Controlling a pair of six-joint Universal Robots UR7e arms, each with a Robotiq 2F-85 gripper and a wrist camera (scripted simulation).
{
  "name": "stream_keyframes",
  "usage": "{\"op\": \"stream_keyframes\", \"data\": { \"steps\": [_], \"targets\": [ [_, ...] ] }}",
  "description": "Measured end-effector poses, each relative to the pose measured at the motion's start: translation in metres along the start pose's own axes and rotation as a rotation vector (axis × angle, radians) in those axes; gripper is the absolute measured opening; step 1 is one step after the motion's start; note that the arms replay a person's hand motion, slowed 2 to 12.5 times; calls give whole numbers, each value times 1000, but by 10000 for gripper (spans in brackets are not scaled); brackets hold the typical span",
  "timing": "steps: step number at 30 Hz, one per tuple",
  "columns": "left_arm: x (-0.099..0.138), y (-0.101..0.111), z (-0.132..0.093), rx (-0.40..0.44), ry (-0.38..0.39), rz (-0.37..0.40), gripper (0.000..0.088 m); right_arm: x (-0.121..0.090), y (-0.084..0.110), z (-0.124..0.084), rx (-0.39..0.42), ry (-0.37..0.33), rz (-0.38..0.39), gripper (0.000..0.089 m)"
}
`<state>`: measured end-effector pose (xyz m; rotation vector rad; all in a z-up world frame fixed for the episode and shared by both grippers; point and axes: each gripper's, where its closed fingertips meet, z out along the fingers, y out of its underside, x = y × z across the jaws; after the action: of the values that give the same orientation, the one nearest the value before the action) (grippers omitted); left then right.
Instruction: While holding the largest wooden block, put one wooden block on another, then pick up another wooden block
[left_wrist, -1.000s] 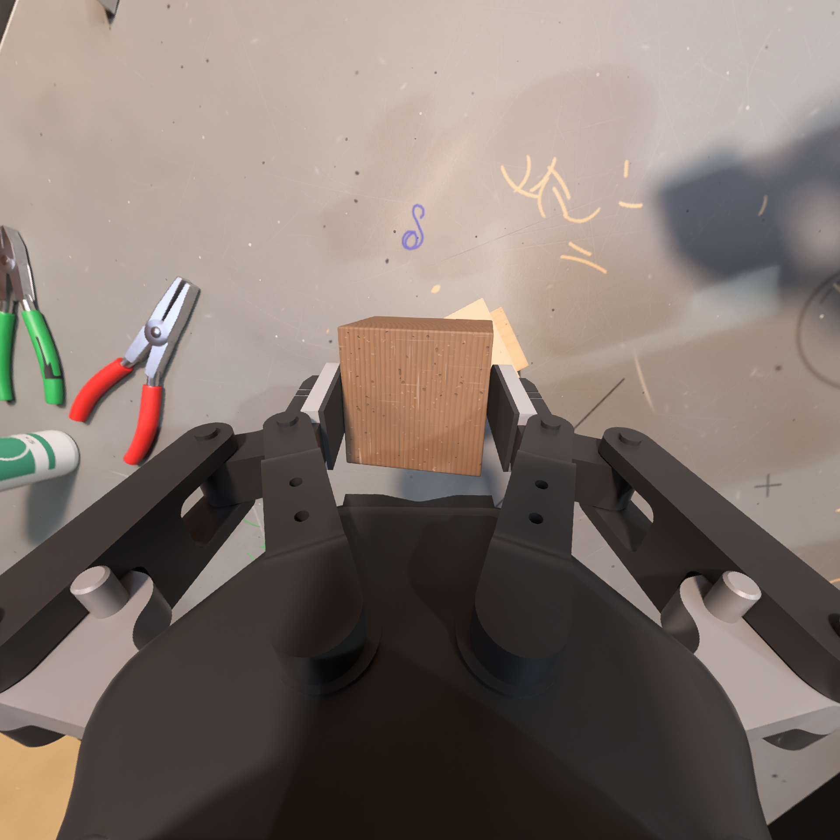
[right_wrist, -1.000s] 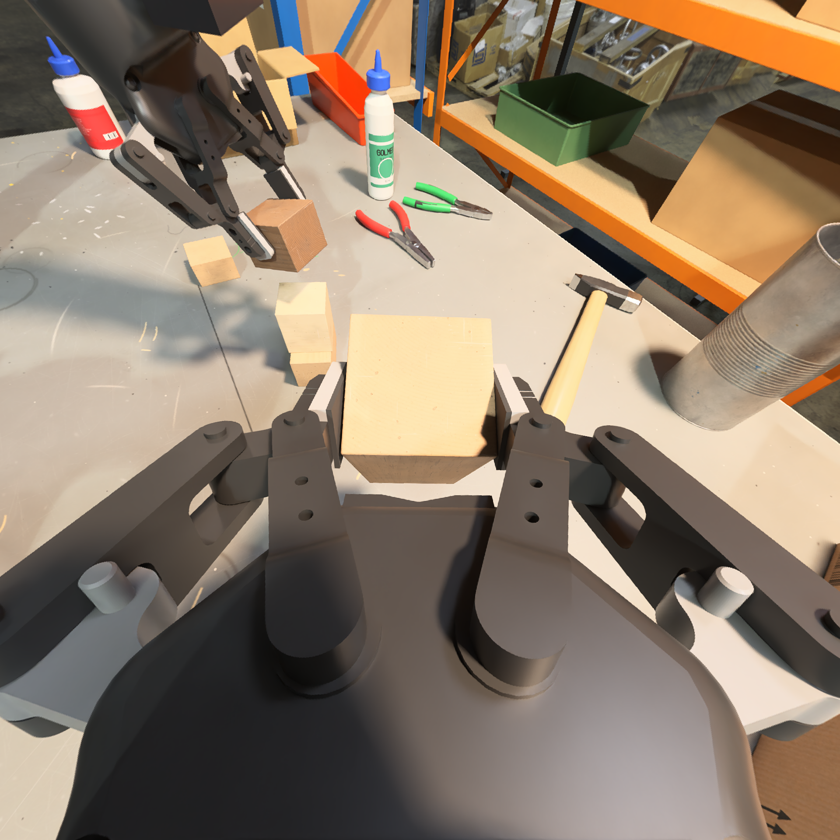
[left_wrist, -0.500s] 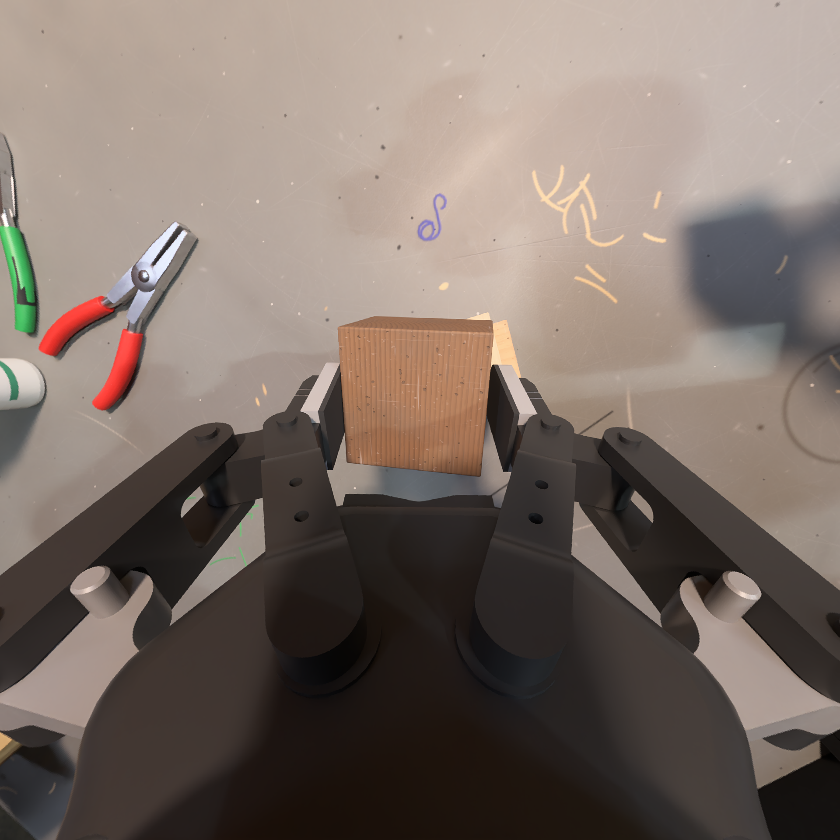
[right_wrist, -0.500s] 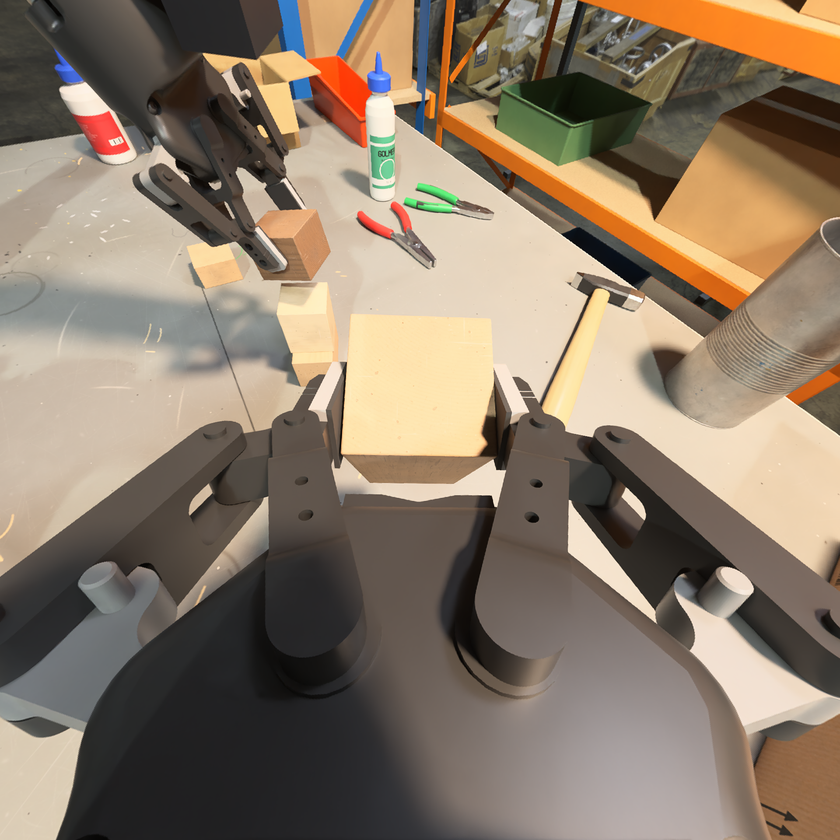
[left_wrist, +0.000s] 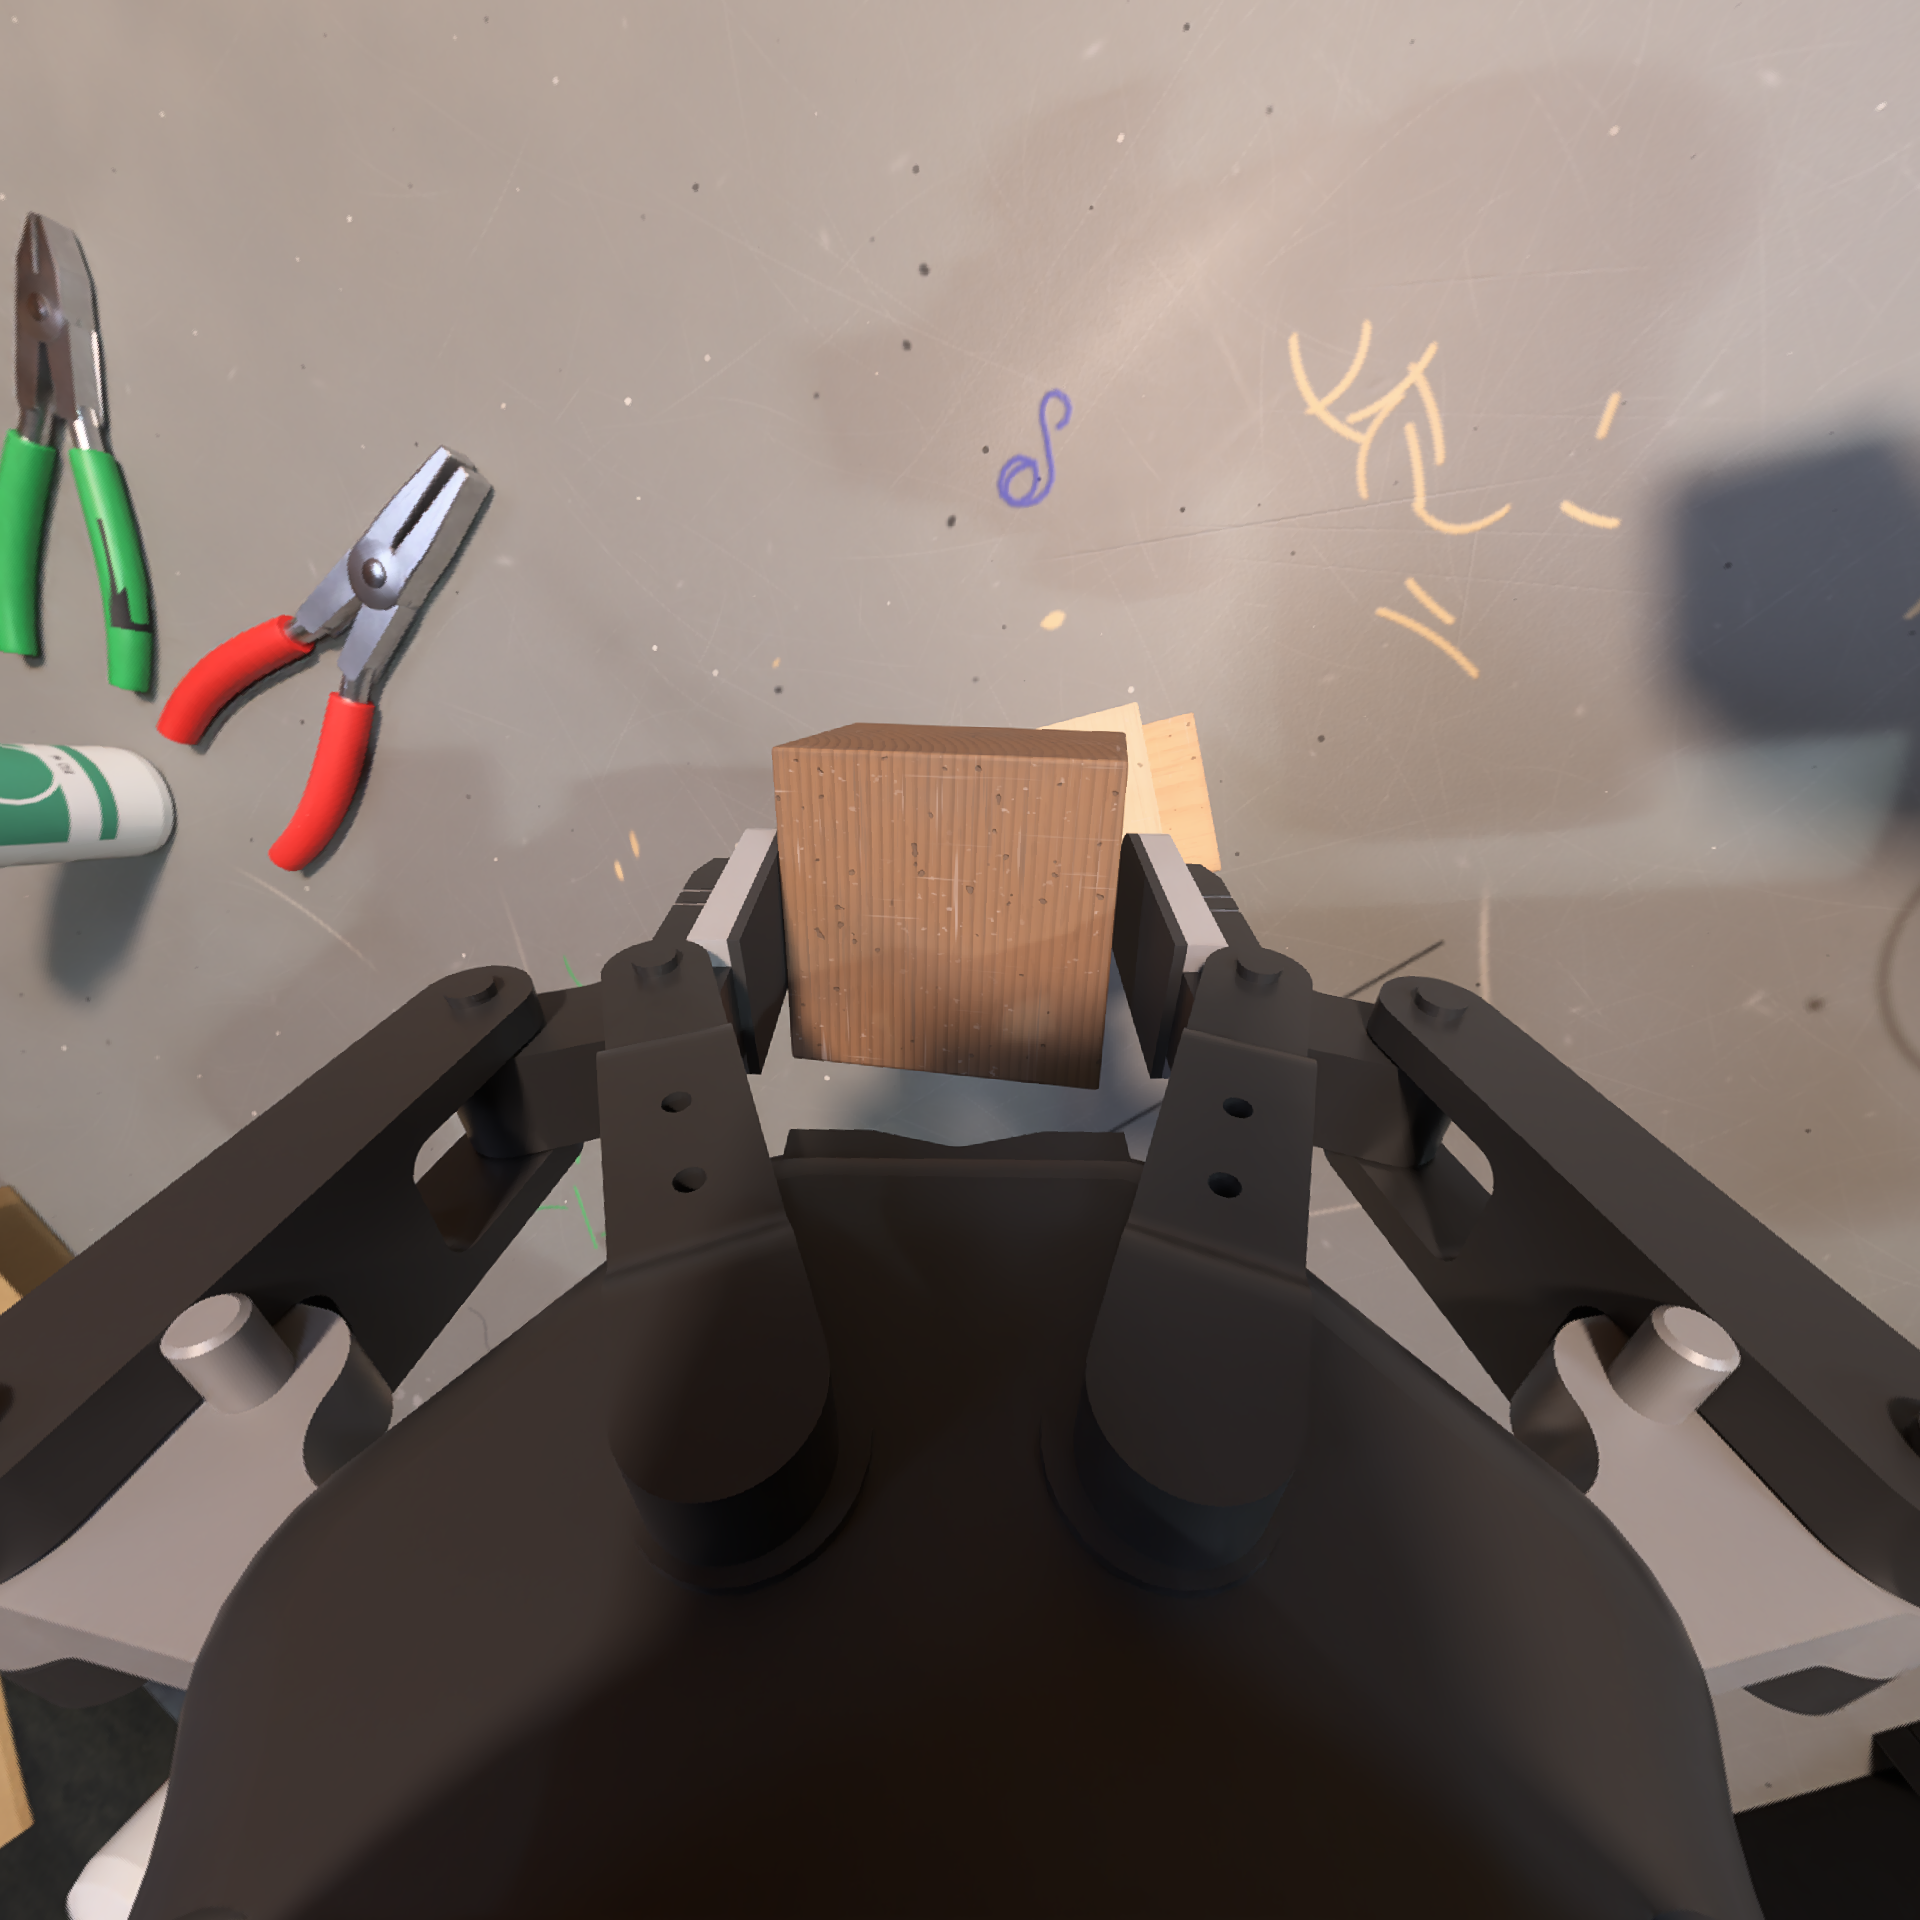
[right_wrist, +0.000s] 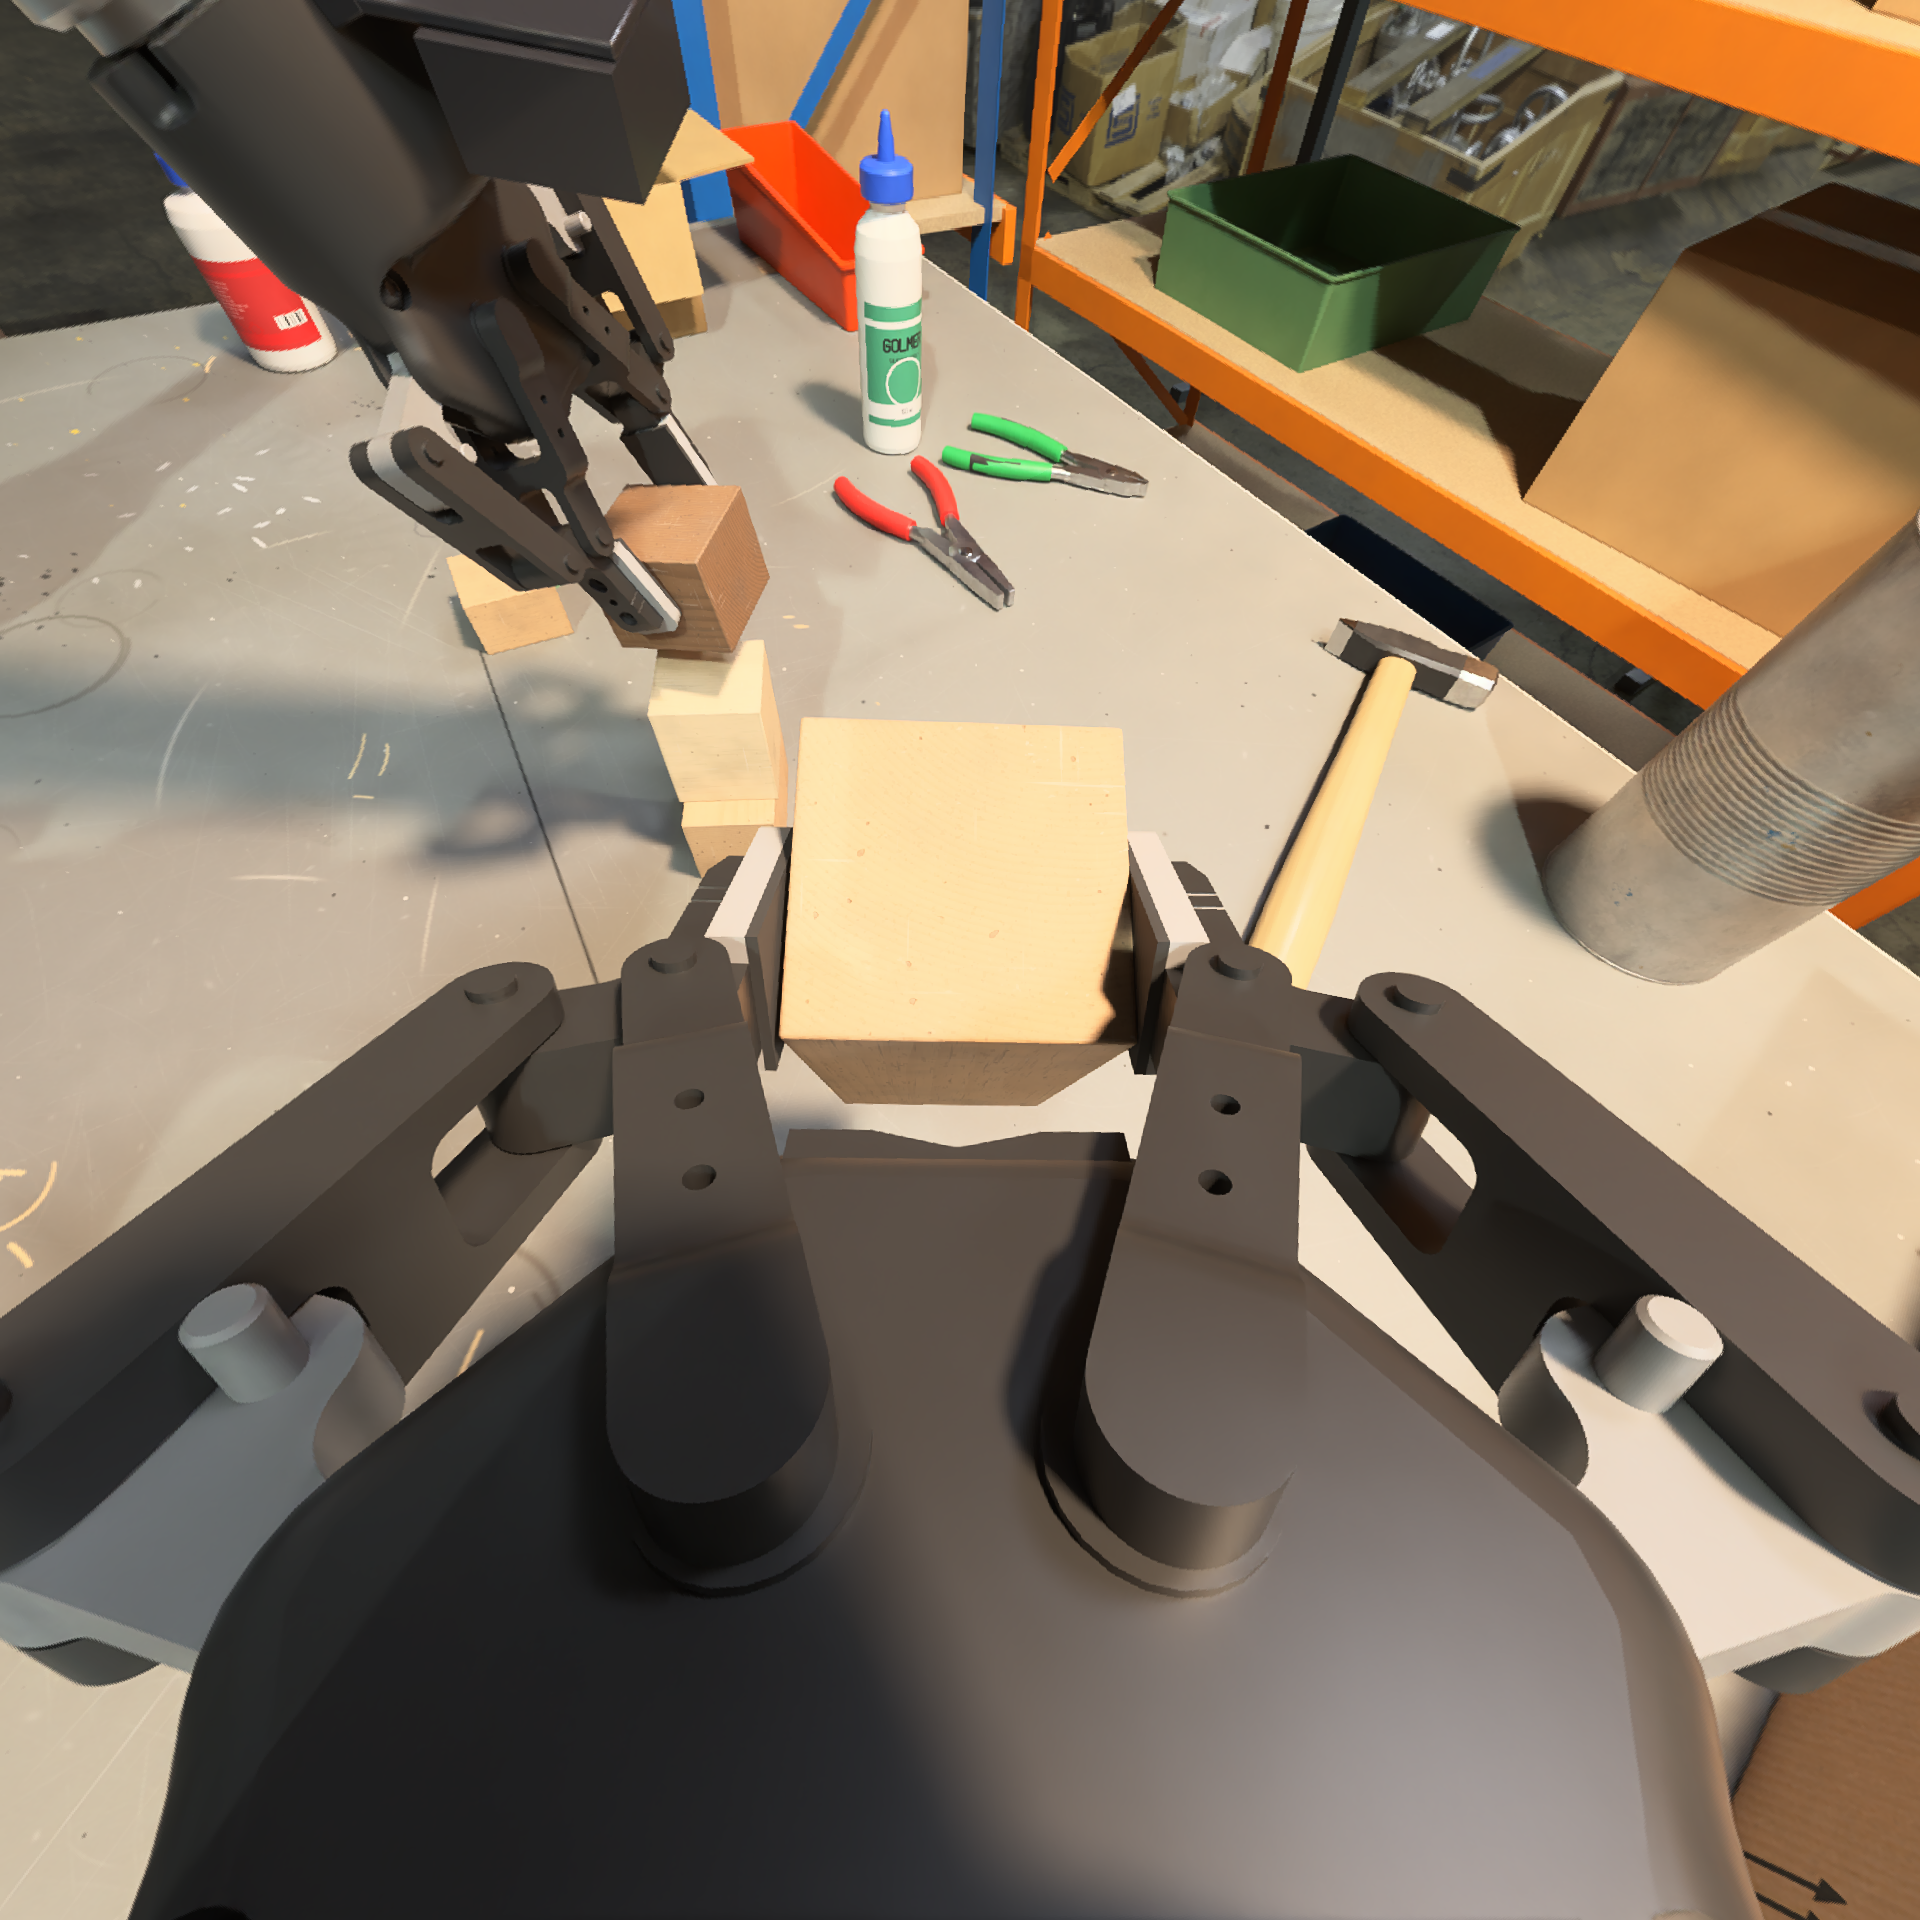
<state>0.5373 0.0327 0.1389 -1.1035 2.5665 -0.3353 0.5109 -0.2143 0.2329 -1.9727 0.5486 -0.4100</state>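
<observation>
My left gripper (left_wrist: 951, 883) is shut on a brown wooden cube (left_wrist: 951, 935). Two pale blocks (left_wrist: 1169, 790) peek out behind the cube. In the right wrist view the left gripper (right_wrist: 675, 530) holds the brown cube (right_wrist: 707, 561) right over a pale block (right_wrist: 717, 727) that rests on a smaller pale block (right_wrist: 727, 826). I cannot tell whether the cube touches this stack. My right gripper (right_wrist: 951, 883) is shut on the largest pale wooden block (right_wrist: 951, 914), held above the table. A flat pale block (right_wrist: 509, 613) lies on the table beyond the stack.
Red pliers (right_wrist: 925, 525), green pliers (right_wrist: 1039, 462) and a green-labelled glue bottle (right_wrist: 891, 301) sit beyond the stack. A hammer (right_wrist: 1340, 790) and a metal pipe (right_wrist: 1745, 821) are to the right. A red-labelled bottle (right_wrist: 249, 301) stands far left. Orange shelving holds a green bin (right_wrist: 1330, 249).
The left gripper has carried the brown cube from beside the flat block towards the pale stack and lower, ending right above it. The right gripper has moved slightly with the large block.
</observation>
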Motion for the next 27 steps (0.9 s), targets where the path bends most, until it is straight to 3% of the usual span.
{"op": "stream_keyframes", "data": {
  "steps": [9,27],
  "targets": [
    [-1,5,1,-39,-81,-9,542,-1,1,1,-8,-6,-5,501],
    [10,5,6,-34,-80,-70,542,-2,3,4,-20,-25,-10,501]
  ]
}}
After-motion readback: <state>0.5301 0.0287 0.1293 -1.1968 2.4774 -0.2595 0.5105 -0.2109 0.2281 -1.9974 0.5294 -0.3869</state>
